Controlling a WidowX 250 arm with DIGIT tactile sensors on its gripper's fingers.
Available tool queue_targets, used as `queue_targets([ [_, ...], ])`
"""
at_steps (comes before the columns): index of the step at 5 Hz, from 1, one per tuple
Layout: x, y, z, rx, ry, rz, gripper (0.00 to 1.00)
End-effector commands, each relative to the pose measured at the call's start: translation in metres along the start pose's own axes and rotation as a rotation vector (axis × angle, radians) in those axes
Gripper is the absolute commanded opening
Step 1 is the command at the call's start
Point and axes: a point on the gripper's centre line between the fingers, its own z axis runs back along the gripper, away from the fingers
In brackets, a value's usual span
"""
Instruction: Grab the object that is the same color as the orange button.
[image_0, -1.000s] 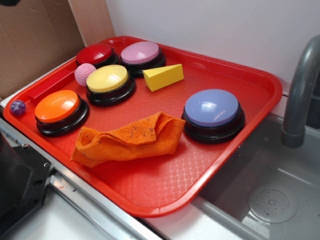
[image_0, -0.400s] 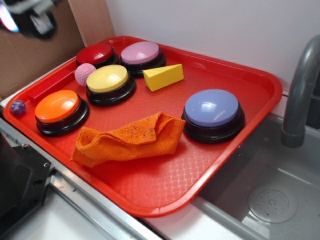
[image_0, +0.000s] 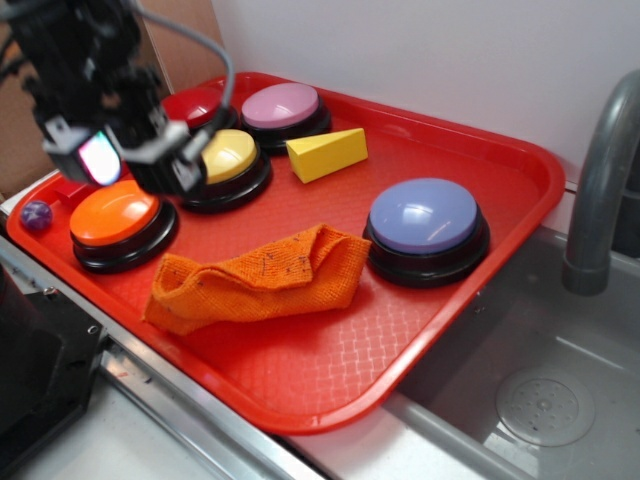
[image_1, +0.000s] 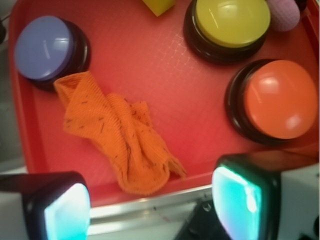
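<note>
The orange knitted cloth (image_0: 258, 279) with dark specks lies crumpled near the front edge of the red tray (image_0: 330, 385); it also shows in the wrist view (image_1: 120, 135). The orange button (image_0: 115, 213) on its black base sits at the tray's left; the wrist view shows it at the right (image_1: 280, 99). My gripper (image_0: 128, 155) hovers open and empty above the left of the tray, over the orange and yellow buttons, up and left of the cloth. In the wrist view its fingertips (image_1: 67, 214) stand wide apart.
On the tray stand a yellow button (image_0: 225, 155), a red button (image_0: 195, 105), a pink button (image_0: 280, 105), a purple-blue button (image_0: 424, 218) and a yellow wedge (image_0: 326, 153). A small purple ball (image_0: 36, 214) lies at the left rim. A sink (image_0: 540, 400) and faucet (image_0: 598, 180) are at right.
My gripper has come into view from the upper left and moved down and right, over the left side of the tray. Nothing on the tray has moved.
</note>
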Motion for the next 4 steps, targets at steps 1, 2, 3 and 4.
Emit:
queue_targets([
  [1, 0.002, -0.013, -0.055, -0.026, 0.032, 0.006, 1.00],
  [2, 0.001, -0.015, -0.079, -0.076, 0.051, 0.008, 1.00],
  [3, 0.000, -0.012, -0.095, -0.125, 0.060, 0.025, 1.00],
  [4, 0.000, -0.013, -0.103, -0.100, 0.049, 0.021, 0.91],
])
